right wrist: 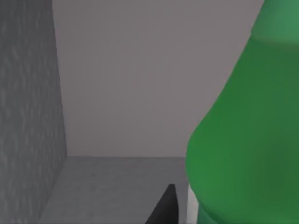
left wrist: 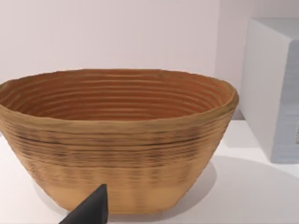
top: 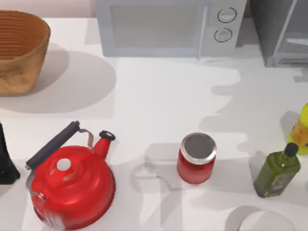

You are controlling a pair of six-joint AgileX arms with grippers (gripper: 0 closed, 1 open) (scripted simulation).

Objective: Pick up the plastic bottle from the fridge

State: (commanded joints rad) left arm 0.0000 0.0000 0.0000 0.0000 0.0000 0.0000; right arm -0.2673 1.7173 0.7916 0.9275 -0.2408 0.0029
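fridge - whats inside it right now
In the right wrist view, a green plastic bottle stands on the fridge's grey floor, a dark fingertip of the right claw beside it. Its lower body is cut off by the picture's edge.

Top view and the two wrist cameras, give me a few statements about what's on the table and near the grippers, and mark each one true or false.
1. The red kettle stands at the table's left front. True.
2. The red jar has no lid. False: a silver lid closes it.
3. The woven basket is what the left wrist camera faces. True.
4. The microwave has three knobs. False: two round knobs show.
5. In the right wrist view the plastic bottle is close by, inside the fridge with its grey walls. True.
6. The olive bottle lies on its side. False: it stands upright, beside the yellow bottle.
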